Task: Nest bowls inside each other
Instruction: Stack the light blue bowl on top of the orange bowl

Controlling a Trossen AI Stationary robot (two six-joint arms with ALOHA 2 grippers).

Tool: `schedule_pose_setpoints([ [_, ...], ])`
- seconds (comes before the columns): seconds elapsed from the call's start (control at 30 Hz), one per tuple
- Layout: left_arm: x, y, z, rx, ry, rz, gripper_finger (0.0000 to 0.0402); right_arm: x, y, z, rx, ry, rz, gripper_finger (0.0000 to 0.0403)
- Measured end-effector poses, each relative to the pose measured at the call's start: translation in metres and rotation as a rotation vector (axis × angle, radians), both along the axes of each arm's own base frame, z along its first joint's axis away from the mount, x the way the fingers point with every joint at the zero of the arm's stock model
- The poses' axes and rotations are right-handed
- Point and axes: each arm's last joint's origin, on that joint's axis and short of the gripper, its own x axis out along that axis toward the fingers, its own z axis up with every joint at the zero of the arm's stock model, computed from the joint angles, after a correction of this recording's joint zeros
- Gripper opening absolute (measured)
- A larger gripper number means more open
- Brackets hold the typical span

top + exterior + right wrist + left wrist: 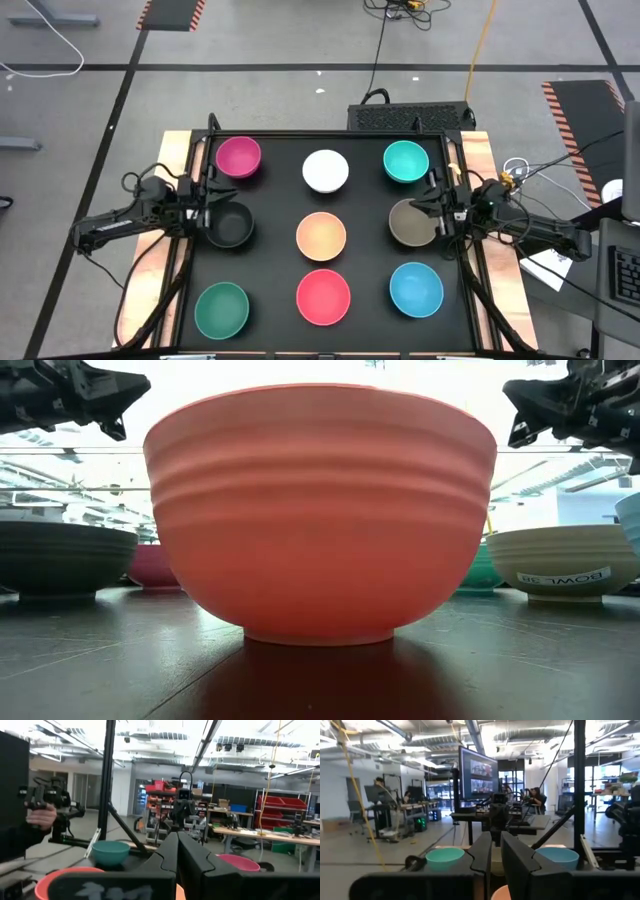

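Note:
Nine bowls stand upright on their bases in three rows on the black table [275,260]: magenta [239,157], white [326,170] and teal [405,161] at the far side. Black [232,226], orange [321,236] and taupe [408,222] fill the middle row. Green [221,309], red [323,297] and blue [416,289] are nearest. My left gripper [212,205] hovers above the black bowl's left rim, with only a narrow gap between its fingers [496,857] and nothing in it. My right gripper [432,205] hovers above the taupe bowl's right rim, fingers [177,847] shut and holding nothing.
Each bowl stands apart from its neighbours, with strips of bare table between them. Wooden boards [478,160] and a dark frame [330,135] border the table. In the right wrist view a person's hand [41,817] holds a dark device beyond the table.

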Motion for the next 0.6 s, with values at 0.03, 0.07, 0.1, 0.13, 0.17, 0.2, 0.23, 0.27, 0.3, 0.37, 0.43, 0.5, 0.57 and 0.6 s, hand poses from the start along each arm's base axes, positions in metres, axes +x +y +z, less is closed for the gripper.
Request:
schedule_pose_setpoints([
  [0.03,0.0,0.0,0.001,0.013,-0.007,0.004,0.0047,0.0,0.0,0.001,0.01,-0.003,0.004,0.0],
  [0.07,0.0,0.0,0.001,0.024,-0.013,0.006,0.0047,0.0,0.0,0.001,0.017,-0.006,0.007,0.0],
  [0.1,0.0,0.0,0.002,0.032,-0.016,0.008,0.0047,0.0,0.0,0.001,0.018,-0.011,0.007,0.0],
  [0.13,-0.001,0.0,0.002,0.034,-0.018,0.009,0.0047,-0.001,0.0,0.002,0.007,-0.024,0.005,0.0],
  [0.17,-0.001,0.0,0.002,0.033,-0.018,0.009,0.0047,-0.001,0.0,0.004,-0.012,-0.042,0.001,0.0],
  [0.2,0.0,0.0,0.001,0.027,-0.015,0.012,0.0047,-0.002,0.001,0.005,-0.029,-0.056,-0.003,0.0],
  [0.23,0.0,0.0,0.0,0.018,-0.002,0.021,0.0047,-0.002,0.001,0.006,-0.045,-0.068,-0.008,0.0],
  [0.27,0.0,0.001,-0.002,0.003,0.019,0.035,0.0047,-0.002,0.001,0.007,-0.053,-0.075,-0.012,0.0],
  [0.3,0.001,0.002,-0.004,-0.01,0.044,0.053,0.0047,-0.002,0.0,0.007,-0.054,-0.085,-0.024,0.0],
  [0.37,0.002,0.003,-0.01,-0.03,0.098,0.095,0.0047,-0.001,-0.003,0.008,-0.016,-0.092,-0.115,0.0004],
  [0.43,0.003,0.004,-0.015,-0.038,0.155,0.128,0.0047,0.002,-0.009,0.005,0.047,-0.054,-0.236,0.0015],
  [0.5,0.003,0.005,-0.02,-0.047,0.205,0.142,0.0047,0.007,-0.014,-0.003,0.096,0.049,-0.301,0.0032],
  [0.57,0.003,0.005,-0.022,-0.051,0.228,0.144,0.0047,0.011,-0.019,0.007,0.117,0.121,-0.334,0.0054],
  [0.6,0.003,0.005,-0.023,-0.053,0.232,0.143,0.0047,0.014,-0.021,0.016,0.117,0.139,-0.347,0.0066],
])
